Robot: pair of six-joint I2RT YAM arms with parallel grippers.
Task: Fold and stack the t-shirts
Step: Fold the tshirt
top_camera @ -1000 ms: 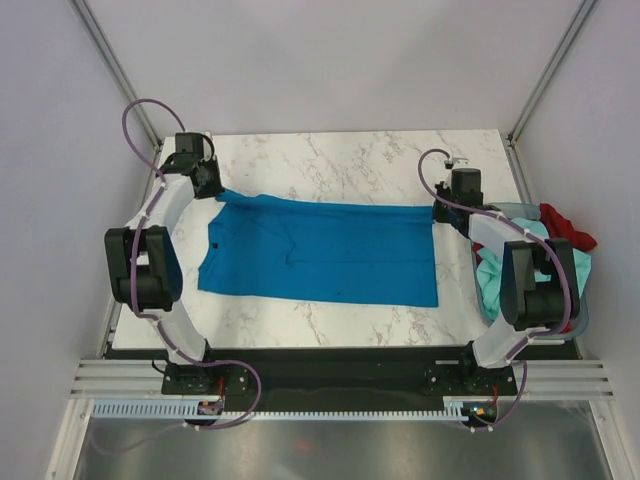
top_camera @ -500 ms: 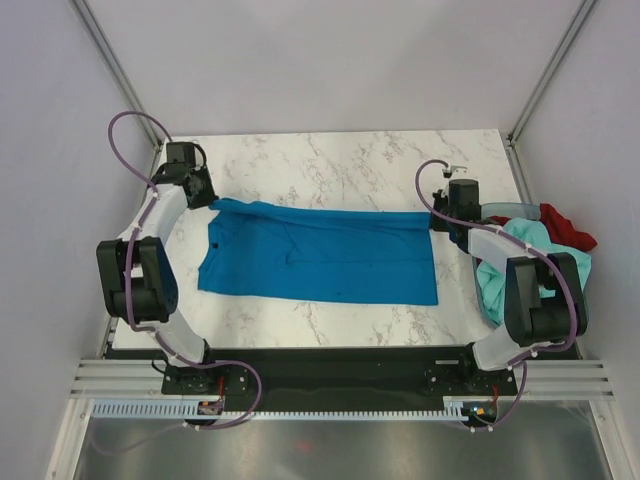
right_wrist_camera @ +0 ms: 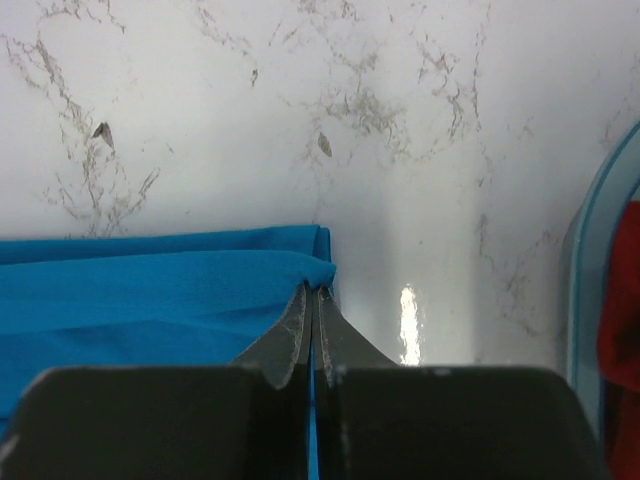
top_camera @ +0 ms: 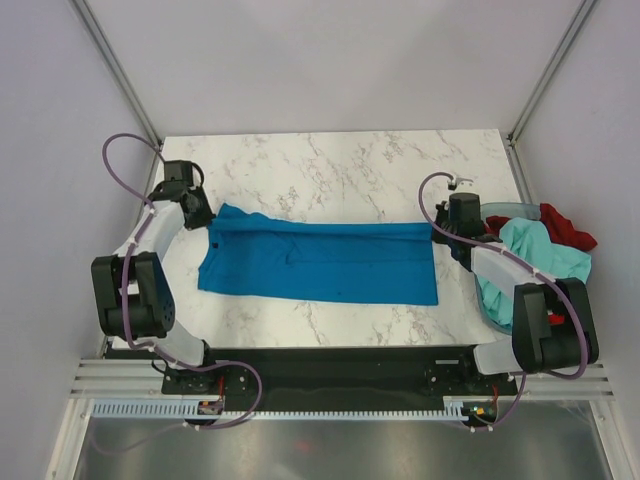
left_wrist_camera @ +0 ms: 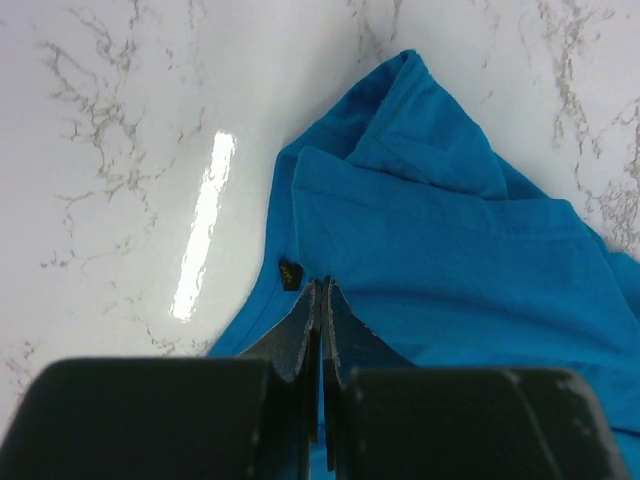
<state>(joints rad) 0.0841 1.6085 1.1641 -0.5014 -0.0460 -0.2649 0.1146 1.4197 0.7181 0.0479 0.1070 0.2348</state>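
Vivid blue t-shirt (top_camera: 320,262) lies flat, a long, creased band.

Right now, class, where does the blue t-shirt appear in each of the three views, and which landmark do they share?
Top external: the blue t-shirt lies spread across the middle.
Left wrist: it fills the right and lower centre.
Right wrist: it sits at lower left.
Shared landmark: the white marble table.

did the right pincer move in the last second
Yes: the right pincer, shut on the blue t-shirt, has come toward the table's near edge.
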